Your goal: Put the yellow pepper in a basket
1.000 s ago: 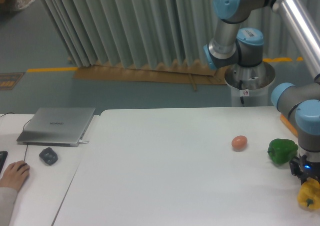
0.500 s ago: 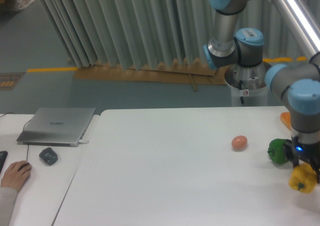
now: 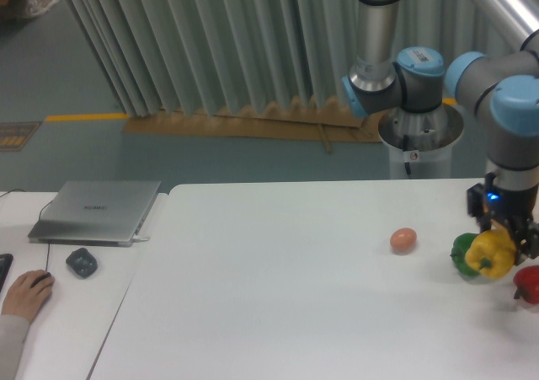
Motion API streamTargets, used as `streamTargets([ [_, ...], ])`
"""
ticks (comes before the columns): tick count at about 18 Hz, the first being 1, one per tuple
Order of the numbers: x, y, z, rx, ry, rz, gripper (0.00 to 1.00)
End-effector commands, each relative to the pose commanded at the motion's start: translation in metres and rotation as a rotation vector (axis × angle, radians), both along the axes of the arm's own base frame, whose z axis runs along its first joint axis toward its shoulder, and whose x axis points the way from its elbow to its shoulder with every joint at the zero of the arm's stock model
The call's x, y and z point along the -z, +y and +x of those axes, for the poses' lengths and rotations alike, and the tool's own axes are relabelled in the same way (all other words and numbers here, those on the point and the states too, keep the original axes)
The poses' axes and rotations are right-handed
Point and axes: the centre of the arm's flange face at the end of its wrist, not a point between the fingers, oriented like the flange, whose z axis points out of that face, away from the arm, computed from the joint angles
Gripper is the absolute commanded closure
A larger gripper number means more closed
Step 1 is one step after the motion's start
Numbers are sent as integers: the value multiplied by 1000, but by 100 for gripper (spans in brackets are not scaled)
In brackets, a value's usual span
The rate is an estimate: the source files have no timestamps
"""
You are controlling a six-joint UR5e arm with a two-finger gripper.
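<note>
The yellow pepper [image 3: 490, 254] hangs above the table at the right side, glossy and lobed, with my gripper [image 3: 503, 232] shut on its top. It is held in front of the green pepper [image 3: 461, 254], which rests on the table just behind and to its left. No basket shows in this view.
A red pepper [image 3: 529, 283] lies at the right edge of the white table [image 3: 278, 313]. An egg [image 3: 403, 239] sits left of the green pepper. On the neighbouring desk at left are a closed laptop [image 3: 98, 210], a dark mouse [image 3: 82, 262] and a person's hand [image 3: 25, 290].
My gripper has lifted the yellow pepper from low at the right edge, up and to the left, until it hangs beside the green pepper. The red pepper has come into view beneath.
</note>
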Motion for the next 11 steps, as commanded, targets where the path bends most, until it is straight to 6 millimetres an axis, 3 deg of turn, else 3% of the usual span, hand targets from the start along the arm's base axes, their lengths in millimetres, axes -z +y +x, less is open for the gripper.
streamTargets([
  [5, 15, -43, -47, 109, 7, -17, 55],
  [8, 18, -81, -75, 177, 12, -28, 55],
  [11, 36, -111, -108, 211, 34, -26, 55],
])
